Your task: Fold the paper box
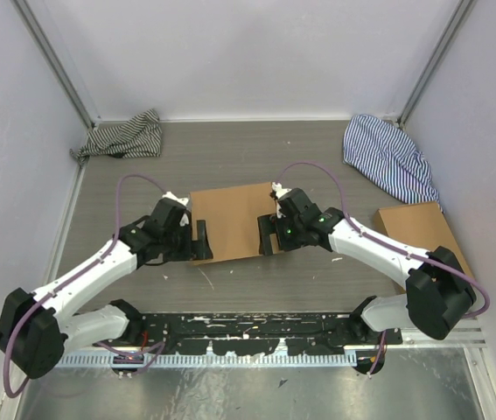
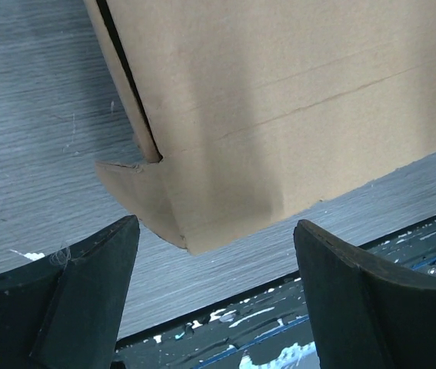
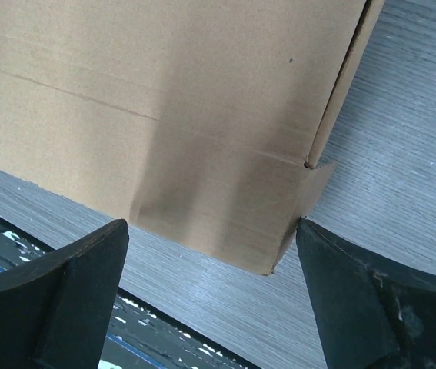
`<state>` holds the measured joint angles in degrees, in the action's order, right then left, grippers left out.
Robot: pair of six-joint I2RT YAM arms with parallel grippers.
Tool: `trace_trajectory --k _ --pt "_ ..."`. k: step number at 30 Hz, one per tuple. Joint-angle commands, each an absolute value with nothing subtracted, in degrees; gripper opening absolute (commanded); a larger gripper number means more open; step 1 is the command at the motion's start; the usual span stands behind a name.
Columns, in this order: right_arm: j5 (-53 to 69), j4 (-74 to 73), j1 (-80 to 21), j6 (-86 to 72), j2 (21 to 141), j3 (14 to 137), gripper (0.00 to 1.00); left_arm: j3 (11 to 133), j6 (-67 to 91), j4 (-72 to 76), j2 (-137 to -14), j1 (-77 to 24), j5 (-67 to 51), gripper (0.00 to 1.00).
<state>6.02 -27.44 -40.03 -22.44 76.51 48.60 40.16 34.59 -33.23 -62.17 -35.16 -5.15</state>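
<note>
Caught the paper box [image 1: 230, 219] lying flat at the middle of the bench [image 1: 230, 149], already shaped into a shallow closed form with the lid panel down and the near edge facing the arm bases. Flanked that near edge with the left end effector [image 1: 202, 242] at one front corner and the right end effector [image 1: 268, 238] at the other, both spread wide, gripping nothing, the right one touching the cardboard. Showed, from the left wrist, a small tab [image 2: 137, 184] poking out at the corner beside a dark slit between lid and side wall; showed a matching tab [image 3: 317, 173] from the right wrist. Judged the folding close to finished: walls up, lid over, with only those corner tabs and perhaps a last press along the front edge seemingly left to do. Left aside a second brown cardboard box [image 1: 418, 232] at the right edge, a striped cloth [image 1: 125, 136] at the far left corner and a blue-striped cloth [image 1: 387, 157] at the far right. Carried no readable brand, label or writing on any cardboard face in view
</note>
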Motion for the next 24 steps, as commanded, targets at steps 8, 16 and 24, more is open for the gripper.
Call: trace_trajectory --k 8,16,24 --pt "9.03 -24.85 -41.04 -22.42 76.25 50.17 0.90 37.47 34.33 -28.10 -64.86 -35.51 -7.52 0.80" --pt "9.22 -25.56 -41.54 -22.76 75.14 50.83 0.88 39.90 34.06 -31.02 -62.07 -35.51 -8.20 0.76" --pt "9.86 -26.49 -41.79 -22.76 74.14 51.42 0.87 41.96 34.10 -34.09 -60.32 -35.46 -9.07 0.76"
